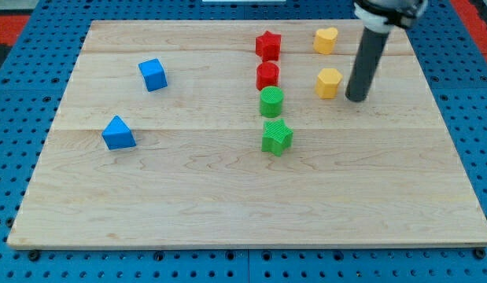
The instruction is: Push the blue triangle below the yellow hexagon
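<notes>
The blue triangle (118, 133) lies at the board's left, below the blue cube (153, 75). The yellow hexagon (329, 82) sits at the upper right, with a yellow heart-like block (326, 40) above it. My tip (356, 98) rests on the board just to the right of the yellow hexagon, a small gap away, and far to the right of the blue triangle. The dark rod rises from it toward the view's top.
A column of blocks stands in the middle: a red star (268, 45), a red round block (267, 75), a green cylinder (271, 102) and a green star (277, 137). The wooden board (243, 204) lies on a blue pegboard.
</notes>
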Robot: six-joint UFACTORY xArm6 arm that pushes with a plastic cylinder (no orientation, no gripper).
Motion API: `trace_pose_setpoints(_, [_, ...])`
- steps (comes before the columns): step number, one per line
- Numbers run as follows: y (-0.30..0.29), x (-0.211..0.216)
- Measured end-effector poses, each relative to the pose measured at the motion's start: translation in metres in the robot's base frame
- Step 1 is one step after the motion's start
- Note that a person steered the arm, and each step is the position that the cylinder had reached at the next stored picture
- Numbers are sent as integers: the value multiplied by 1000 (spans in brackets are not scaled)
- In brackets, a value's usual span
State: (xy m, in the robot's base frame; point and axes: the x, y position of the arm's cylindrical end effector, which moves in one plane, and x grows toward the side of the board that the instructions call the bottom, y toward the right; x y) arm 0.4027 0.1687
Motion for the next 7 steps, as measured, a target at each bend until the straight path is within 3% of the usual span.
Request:
trace_pose_setpoints(3, [-14, -37])
trace_pose_setpoints(4, [-12, -29])
trace_pose_setpoints(5, [3, 97])
trace_pose_setpoints(6, [-48, 209])
trace_pose_setpoints(7, [-175, 202])
